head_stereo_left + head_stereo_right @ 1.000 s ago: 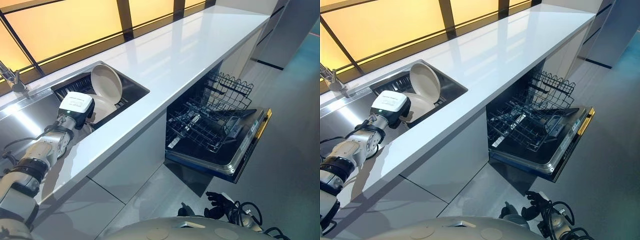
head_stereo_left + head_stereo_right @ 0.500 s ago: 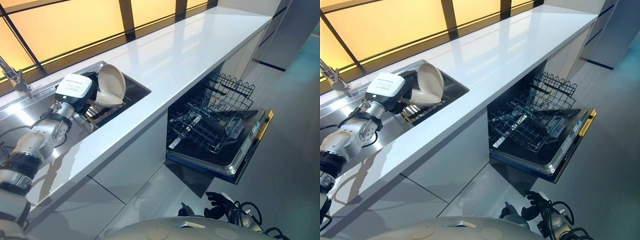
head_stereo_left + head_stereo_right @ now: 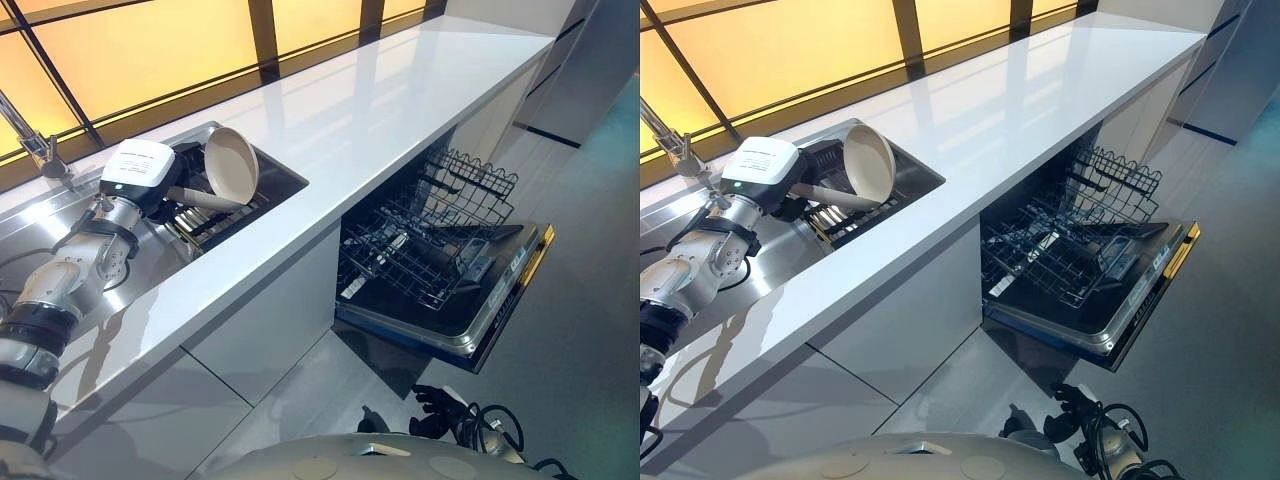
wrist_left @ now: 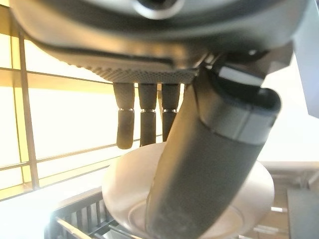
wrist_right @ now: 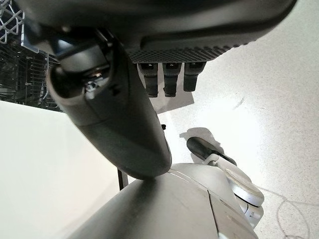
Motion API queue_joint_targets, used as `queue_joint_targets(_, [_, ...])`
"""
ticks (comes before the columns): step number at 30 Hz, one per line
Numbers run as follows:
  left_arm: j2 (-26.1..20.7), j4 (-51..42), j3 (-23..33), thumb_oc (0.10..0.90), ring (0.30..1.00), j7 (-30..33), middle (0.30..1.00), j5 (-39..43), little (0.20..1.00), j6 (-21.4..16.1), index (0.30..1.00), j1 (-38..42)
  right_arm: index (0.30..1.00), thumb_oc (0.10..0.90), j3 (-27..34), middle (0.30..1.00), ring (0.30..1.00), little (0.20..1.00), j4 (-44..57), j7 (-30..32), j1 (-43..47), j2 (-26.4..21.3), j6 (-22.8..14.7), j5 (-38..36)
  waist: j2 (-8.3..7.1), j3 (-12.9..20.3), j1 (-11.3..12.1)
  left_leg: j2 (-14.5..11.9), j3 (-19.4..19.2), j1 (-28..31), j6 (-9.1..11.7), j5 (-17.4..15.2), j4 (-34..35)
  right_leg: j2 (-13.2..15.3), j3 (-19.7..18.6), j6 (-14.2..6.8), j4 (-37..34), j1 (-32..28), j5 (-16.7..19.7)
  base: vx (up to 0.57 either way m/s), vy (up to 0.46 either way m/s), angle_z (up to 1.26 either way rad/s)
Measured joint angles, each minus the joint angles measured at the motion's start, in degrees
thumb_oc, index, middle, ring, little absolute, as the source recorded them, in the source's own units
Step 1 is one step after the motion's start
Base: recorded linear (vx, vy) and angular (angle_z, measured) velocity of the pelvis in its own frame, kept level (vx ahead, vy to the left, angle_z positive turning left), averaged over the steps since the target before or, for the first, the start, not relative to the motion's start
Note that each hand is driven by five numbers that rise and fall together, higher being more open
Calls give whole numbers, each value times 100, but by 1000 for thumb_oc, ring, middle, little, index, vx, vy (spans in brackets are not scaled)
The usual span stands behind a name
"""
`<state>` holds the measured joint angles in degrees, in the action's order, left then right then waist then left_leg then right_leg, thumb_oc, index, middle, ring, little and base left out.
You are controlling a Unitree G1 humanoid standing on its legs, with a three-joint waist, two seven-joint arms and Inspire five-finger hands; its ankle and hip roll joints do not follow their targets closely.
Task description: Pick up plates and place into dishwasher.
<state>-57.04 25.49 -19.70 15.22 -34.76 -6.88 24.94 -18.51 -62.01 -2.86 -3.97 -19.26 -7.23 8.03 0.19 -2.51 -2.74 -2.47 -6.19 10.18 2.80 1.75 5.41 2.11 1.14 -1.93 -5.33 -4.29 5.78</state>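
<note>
One plate (image 3: 231, 165) is pinched in the left robot hand (image 4: 199, 164), raised tilted over the sink (image 3: 285, 178).

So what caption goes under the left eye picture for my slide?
Robot's left hand lifts a cream plate above the sink, dishwasher open nearby.

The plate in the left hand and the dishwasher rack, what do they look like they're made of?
Plate: likely glazed ceramic, going by its smooth cream surface and soft sheen. Dishwasher rack: dark coated metal wire, judging by its thin crossing rods. The left hand grips the plate.
</note>
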Motion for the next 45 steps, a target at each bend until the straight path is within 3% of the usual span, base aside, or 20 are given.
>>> queue_joint_targets(5, [1, -229, 451, 193, 380, 325, 380, 403, 293, 4, 380, -103, 900, 800, 1, 900, 900, 900, 383, 24, -102, -22, 21, -32, -3, 2, 0, -2, 13, -6, 0, 1, 0, 0, 40, 16, 11, -3, 11, 0, 0, 0])
queue_joint_targets(9, [2, -791, 955, 191, 378, 624, 378, 543, 291, 13, 378, -430, 900, 800, -5, 900, 900, 900, 1336, 20, -319, -18, 25, -312, -3, 2, 5, 0, 26, -8, 0, 2, 0, 1, 47, 17, 12, -6, 11, 0, 0, 0])
queue_joint_targets(16, [10, -1427, 1391, 169, 359, 1007, 359, 558, 269, -45, 359, -759, 900, 800, -6, 900, 900, 900, 3227, 48, -444, 7, -131, -1446, -2, 1, 14, 8, 41, -9, -5, 8, 0, 8, 43, 1, -6, -7, 1, 0, 0, 0])
queue_joint_targets(19, [10, -1517, 1407, 111, 309, 1147, 309, 556, 211, -77, 309, -790, 900, 800, 68, 900, 900, 900, 3978, 439, -429, 108, -295, -2180, 0, 0, 19, 13, 59, -14, -6, 10, 0, 10, 40, -3, -10, -5, -2, 0, 0, 0])
queue_joint_targets(22, [15, -1800, 1573, 100, 300, 1302, 300, 545, 200, -217, 300, -1017, 900, 800, 315, 900, 900, 900, 4752, 1476, -423, 280, -345, -2214, 2, -1, 6, 21, 59, -34, -12, 13, -2, 17, 35, 15, 12, 13, 13, 0, 0, 0])
queue_joint_targets(29, [15, -2570, 1634, 100, 300, 1409, 300, 537, 200, -341, 300, -1211, 900, 800, 1225, 900, 900, 900, 5883, 3697, -142, 142, -312, -1255, 26, -8, 83, 37, 5, -22, -22, 13, -2, 28, -21, 8, 13, 23, 10, -8, 3, -3])
queue_joint_targets(32, [16, -2974, 1736, 100, 300, 1406, 300, 552, 200, -463, 300, -1211, 900, 800, 1389, 900, 900, 900, 6177, 4367, 147, -502, -321, -271, 98, -34, 94, 38, 6, -35, -22, 14, -2, 30, -25, 8, 14, 26, 10, -6, -2, -1])
queue_joint_targets(35, [19, -3239, 1794, 100, 300, 1365, 300, 586, 200, -649, 300, -1206, 900, 800, 1469, 900, 900, 900, 6570, 4303, 401, -1182, -369, 499, 165, -28, 114, 30, 26, -43, -20, 13, -2, 21, -20, 7, 13, 20, 10, -12, -8, 0])
queue_joint_targets(38, [19, -3493, 1797, 100, 300, 1141, 300, 689, 200, -949, 300, -1186, 900, 800, 1472, 900, 900, 900, 6964, 3753, 976, -2016, -578, 1176, 193, -21, 121, 28, 85, -43, -16, 16, -2, 18, 3, 3, 13, 15, 6, -17, -10, 2])
queue_joint_targets(42, [19, -3644, 1794, 100, 300, 909, 300, 865, 200, -1146, 300, -1148, 900, 800, 1348, 900, 900, 900, 7178, 3189, 1558, -2532, -931, 1546, 176, -20, 153, 34, 142, -45, -13, 23, -4, 31, 80, -18, 12, 5, -9, -22, -16, 8])
queue_joint_targets(45, [20, -3644, 1756, 100, 300, 762, 300, 1031, 200, -1209, 300, -940, 900, 800, 1079, 900, 900, 900, 7176, 2789, 1909, -2835, -972, 1749, 150, -26, 244, 40, 175, -63, -10, 29, -4, 41, 110, -18, 12, 6, -9, -24, -19, 7])
